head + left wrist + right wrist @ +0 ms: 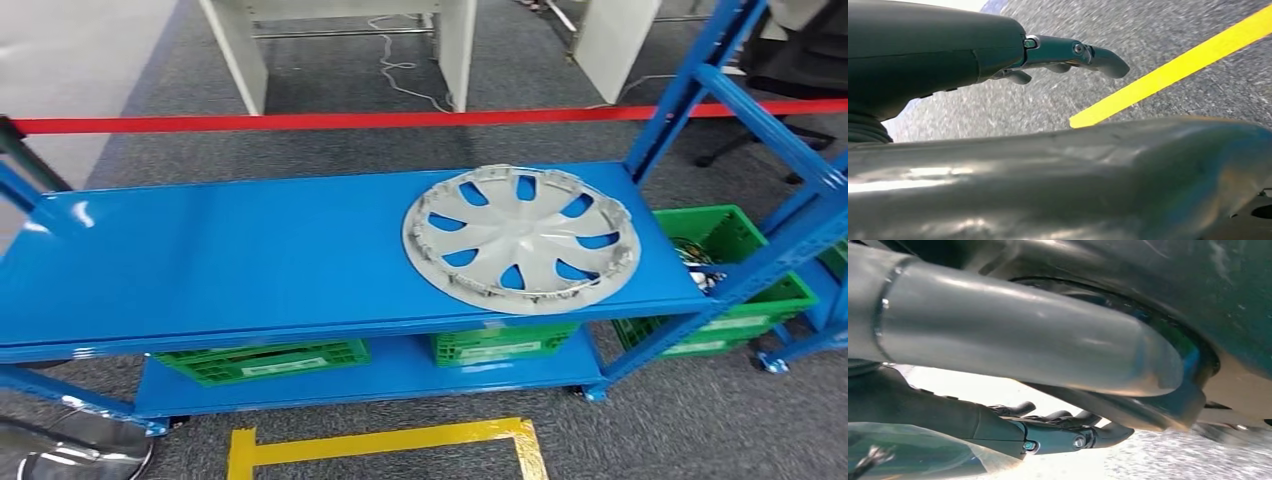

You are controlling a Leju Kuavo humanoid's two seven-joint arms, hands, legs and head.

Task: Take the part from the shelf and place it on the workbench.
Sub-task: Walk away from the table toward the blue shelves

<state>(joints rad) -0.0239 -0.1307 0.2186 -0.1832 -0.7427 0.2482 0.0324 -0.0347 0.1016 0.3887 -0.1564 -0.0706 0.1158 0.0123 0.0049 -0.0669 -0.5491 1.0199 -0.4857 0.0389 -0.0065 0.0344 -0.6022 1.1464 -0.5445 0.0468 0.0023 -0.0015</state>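
Lying flat on the blue shelf point(200, 260), toward its right end, the part point(521, 238), a grey wheel cover, sat ribbed side up, clips ringing its rim; round, so no long axis. Green crates point(262, 359) sat below the shelf. Left hand point(1068, 55) and right hand point(1058, 432) hung over the floor, fingers loosely apart, holding nothing, probably idle beside the body.
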